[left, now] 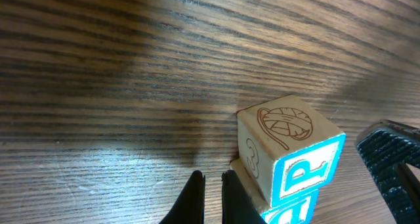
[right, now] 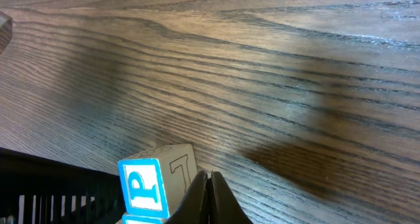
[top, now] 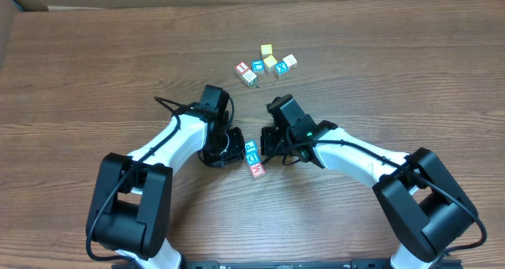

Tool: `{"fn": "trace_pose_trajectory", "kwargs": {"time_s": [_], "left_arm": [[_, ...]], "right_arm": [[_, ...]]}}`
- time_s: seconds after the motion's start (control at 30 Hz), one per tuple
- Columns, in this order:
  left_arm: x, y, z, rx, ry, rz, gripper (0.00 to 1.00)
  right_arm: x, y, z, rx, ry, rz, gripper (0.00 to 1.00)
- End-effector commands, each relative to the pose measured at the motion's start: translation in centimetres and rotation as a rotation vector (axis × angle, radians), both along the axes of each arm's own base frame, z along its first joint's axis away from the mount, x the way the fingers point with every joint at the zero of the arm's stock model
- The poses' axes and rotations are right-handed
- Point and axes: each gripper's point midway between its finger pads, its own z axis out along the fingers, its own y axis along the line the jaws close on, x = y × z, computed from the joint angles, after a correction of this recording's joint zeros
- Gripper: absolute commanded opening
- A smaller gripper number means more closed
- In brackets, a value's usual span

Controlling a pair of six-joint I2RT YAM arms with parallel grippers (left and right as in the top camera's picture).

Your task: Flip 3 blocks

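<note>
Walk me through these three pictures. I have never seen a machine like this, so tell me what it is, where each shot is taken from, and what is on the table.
This is a pair of robot arms, a left arm and a right arm, at a wooden table. Each arm ends in a gripper with two fingers. The wide picture comes from a camera above the table. The other two come from a small camera on each wrist, so the fingers poke in at the bottom edge. The left gripper and the right gripper are both shut and hold nothing. Between them lies a short row of wooden letter blocks; the end block shows a blue P. A loose cluster of more blocks lies farther up the table.
</note>
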Motion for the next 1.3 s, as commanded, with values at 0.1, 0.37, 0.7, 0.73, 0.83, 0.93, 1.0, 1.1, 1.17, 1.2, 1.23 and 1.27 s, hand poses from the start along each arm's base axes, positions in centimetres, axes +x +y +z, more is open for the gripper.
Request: {"fn": "trace_pose_trajectory", "kwargs": {"time_s": [0.1, 0.37, 0.7, 0.73, 0.83, 0.93, 1.0, 1.1, 1.17, 1.2, 1.23, 1.27], "left_arm": [[-0.8, -0.5, -0.7, 0.013, 0.020, -0.015, 0.04], [-0.7, -0.6, -0.7, 0.012, 0.014, -0.018, 0.04], [-0.2, 0.7, -1.0, 0.080, -0.012, -0.022, 0.04], [-0.1, 0.9, -1.1, 0.089, -0.016, -0.021, 0.04], [0.1, 1.1, -1.1, 0.104, -0.028, -0.019, 0.04], [0.7, 1.1, -1.1, 0.106, -0.053, -0.017, 0.04], [1.4, 1.1, -1.0, 0.113, -0.083, -0.014, 0.04], [3.8, 1.4, 0.1, 0.144, -0.164, -0.028, 0.04], [5.0, 1.3, 1.3, 0.151, -0.201, -0.051, 0.04], [5.6, 1.2, 1.9, 0.152, -0.218, -0.059, 0.04], [6.2, 1.0, 2.6, 0.149, -0.235, -0.069, 0.04], [6.8, 0.9, 3.2, 0.148, -0.251, -0.073, 0.04]], "right_arm": [[-0.5, 1.0, 0.3, 0.029, 0.012, 0.031, 0.04], [-0.8, 1.3, 0.3, 0.029, 0.012, 0.043, 0.04], [-0.8, 1.3, 0.3, 0.026, 0.010, 0.040, 0.04], [-0.8, 1.3, 0.3, 0.027, 0.010, 0.041, 0.04], [-1.0, 1.3, 0.2, 0.028, 0.017, 0.044, 0.04], [-1.1, 1.3, 0.2, 0.026, 0.024, 0.045, 0.04], [-0.9, 1.1, 0.1, 0.016, 0.018, 0.038, 0.04], [0.2, 0.1, 0.2, -0.014, -0.011, -0.004, 0.04], [0.4, -0.2, 0.8, -0.009, 0.005, -0.011, 0.04], [0.4, -0.3, 1.3, -0.008, 0.011, -0.013, 0.04], [0.3, -0.4, 1.8, -0.010, 0.017, -0.015, 0.04], [0.3, -0.5, 2.4, -0.013, 0.020, -0.016, 0.04]]}}
